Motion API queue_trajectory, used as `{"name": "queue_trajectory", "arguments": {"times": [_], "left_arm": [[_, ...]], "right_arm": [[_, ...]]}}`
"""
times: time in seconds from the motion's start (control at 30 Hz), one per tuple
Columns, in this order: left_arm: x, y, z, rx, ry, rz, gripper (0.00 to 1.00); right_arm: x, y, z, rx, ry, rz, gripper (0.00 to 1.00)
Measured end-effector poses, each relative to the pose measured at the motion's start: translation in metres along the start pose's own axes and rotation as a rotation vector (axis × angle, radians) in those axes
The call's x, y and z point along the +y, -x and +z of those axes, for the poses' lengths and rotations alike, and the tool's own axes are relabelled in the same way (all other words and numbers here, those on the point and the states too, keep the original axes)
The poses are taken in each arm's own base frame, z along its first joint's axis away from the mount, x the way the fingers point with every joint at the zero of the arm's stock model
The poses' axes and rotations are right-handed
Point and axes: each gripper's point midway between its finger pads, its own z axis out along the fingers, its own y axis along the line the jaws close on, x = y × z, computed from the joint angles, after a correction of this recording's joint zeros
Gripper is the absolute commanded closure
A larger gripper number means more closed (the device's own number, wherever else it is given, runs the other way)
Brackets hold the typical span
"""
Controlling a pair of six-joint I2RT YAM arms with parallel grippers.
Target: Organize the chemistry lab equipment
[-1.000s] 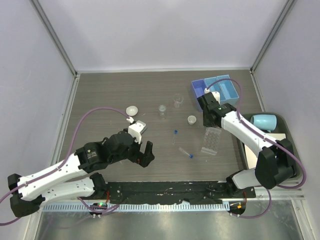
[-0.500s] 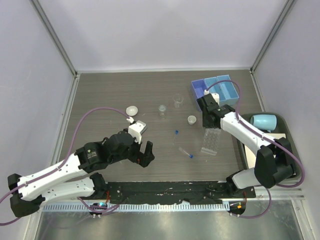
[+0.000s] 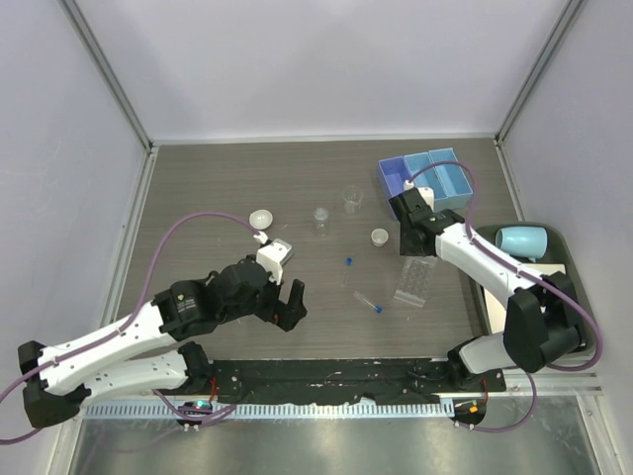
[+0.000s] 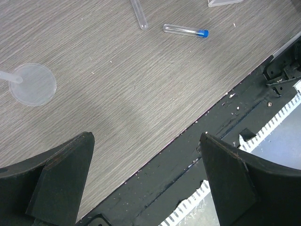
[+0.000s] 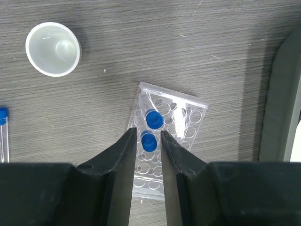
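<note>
My right gripper (image 5: 147,132) hovers over the clear tube rack (image 5: 188,122), its jaws slightly apart around a blue-capped tube (image 5: 149,141) standing in the rack, with a thin gap on each side. A second capped tube (image 5: 154,119) stands just beyond. From above, the right gripper (image 3: 413,242) sits at the rack's (image 3: 415,280) far end. My left gripper (image 4: 146,139) hangs wide open and empty over the table's near edge. Two loose tubes (image 3: 369,302) (image 3: 347,265) lie mid-table. Two beakers (image 3: 320,219) (image 3: 352,198), two white dishes (image 3: 261,217) (image 3: 380,237) and the blue tray (image 3: 435,173) stand farther back.
A pale blue mug (image 3: 521,240) lies on the dark green tray (image 3: 557,234) at the right edge, close to the rack. The black arm mount (image 4: 225,141) runs along the near edge under my left gripper.
The right jaws have begun to open over the blue-capped tube, which stands in the rack. The rack has shifted slightly. The left arm has barely moved.
</note>
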Motion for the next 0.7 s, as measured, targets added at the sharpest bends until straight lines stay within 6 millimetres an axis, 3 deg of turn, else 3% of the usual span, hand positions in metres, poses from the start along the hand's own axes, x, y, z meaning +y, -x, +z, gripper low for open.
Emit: {"name": "queue_trajectory", "arguments": {"times": [0.27,0.53,0.7], "left_arm": [[0.002,-0.008,0.014,0.054,0.033,0.01,0.0],[0.004,-0.006,0.046,0.097,0.108,0.027,0.0],[0.01,0.004,0.076,0.099,0.201,0.038,0.0]], "right_arm": [[-0.007,0.007,-0.02,-0.03,0.009,0.012,0.63],[-0.013,0.039,-0.086,-0.198,0.093,0.062,0.63],[-0.009,0.035,-0.111,-0.239,0.157,0.049,0.63]]}}
